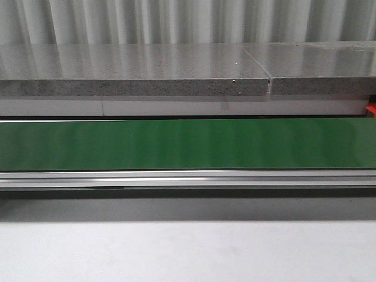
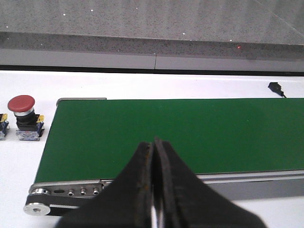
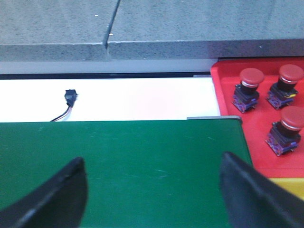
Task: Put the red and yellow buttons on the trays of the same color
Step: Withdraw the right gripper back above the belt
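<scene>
Across the front view, a green conveyor belt (image 1: 188, 144) is seen running from side to side, with a grey speckled stone ledge (image 1: 135, 79) behind it and a pale table surface (image 1: 188, 252) in front. No arm is visible in this view.

Seen from the left wrist, the left gripper (image 2: 154, 147) is held over the near edge of the belt, its two dark fingers (image 2: 142, 190) pressed together with nothing between them. One red button (image 2: 22, 116) is stood upright on the white table just beyond the belt's end, apart from the belt.

Seen from the right wrist, the right gripper (image 3: 152, 190) is spread wide over the belt, and nothing is held. Beside the belt's end, a red tray (image 3: 228, 85) is shown holding three red-capped buttons (image 3: 249, 88), upright and set apart from one another. A strip of yellow tray (image 3: 289, 185) is glimpsed adjoining it. A small black connector (image 3: 71, 97) with wires is seen lying on the white surface.
</scene>
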Tool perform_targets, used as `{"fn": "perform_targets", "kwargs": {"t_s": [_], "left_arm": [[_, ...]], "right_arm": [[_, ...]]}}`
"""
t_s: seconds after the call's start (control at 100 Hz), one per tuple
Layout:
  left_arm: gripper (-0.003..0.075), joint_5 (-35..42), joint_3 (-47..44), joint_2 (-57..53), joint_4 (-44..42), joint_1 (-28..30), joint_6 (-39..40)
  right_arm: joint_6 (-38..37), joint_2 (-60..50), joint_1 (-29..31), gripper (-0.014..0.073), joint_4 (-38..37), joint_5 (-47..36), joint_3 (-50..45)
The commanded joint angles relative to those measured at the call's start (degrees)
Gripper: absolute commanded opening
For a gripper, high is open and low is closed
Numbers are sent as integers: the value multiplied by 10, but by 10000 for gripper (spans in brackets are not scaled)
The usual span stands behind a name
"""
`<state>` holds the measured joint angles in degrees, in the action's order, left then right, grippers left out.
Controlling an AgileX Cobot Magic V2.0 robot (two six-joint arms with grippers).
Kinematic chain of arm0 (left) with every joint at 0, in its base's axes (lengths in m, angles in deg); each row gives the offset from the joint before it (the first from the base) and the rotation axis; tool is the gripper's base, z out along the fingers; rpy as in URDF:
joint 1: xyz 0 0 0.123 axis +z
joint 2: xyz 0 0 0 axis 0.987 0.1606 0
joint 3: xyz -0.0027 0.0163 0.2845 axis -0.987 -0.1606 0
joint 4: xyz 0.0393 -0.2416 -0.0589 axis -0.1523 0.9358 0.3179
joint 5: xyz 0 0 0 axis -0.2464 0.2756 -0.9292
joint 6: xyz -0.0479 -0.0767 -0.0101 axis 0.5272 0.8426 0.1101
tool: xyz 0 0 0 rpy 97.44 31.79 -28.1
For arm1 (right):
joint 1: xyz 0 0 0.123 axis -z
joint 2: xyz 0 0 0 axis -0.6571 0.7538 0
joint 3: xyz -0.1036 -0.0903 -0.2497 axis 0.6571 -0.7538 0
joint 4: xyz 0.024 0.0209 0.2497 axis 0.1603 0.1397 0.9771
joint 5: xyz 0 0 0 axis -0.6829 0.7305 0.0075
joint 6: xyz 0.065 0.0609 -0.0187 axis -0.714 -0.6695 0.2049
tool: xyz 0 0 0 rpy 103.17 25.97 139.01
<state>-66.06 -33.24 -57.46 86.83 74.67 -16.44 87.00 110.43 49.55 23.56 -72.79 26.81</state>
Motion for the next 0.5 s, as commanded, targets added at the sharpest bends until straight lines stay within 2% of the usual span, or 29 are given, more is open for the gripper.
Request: {"fn": "perform_targets", "kwargs": {"t_s": [0.0,0.12,0.21,0.49], "left_arm": [[-21,42,17,2,9,-4,4],[-21,42,17,2,9,-4,4],[-21,42,17,2,9,-4,4],[-21,42,17,2,9,-4,4]], "right_arm": [[8,-15,-2,385,6,-29,20],[8,-27,-2,102,6,-20,20],[8,-36,-2,-65,6,-14,20],[8,-44,-2,-67,7,-12,18]]}}
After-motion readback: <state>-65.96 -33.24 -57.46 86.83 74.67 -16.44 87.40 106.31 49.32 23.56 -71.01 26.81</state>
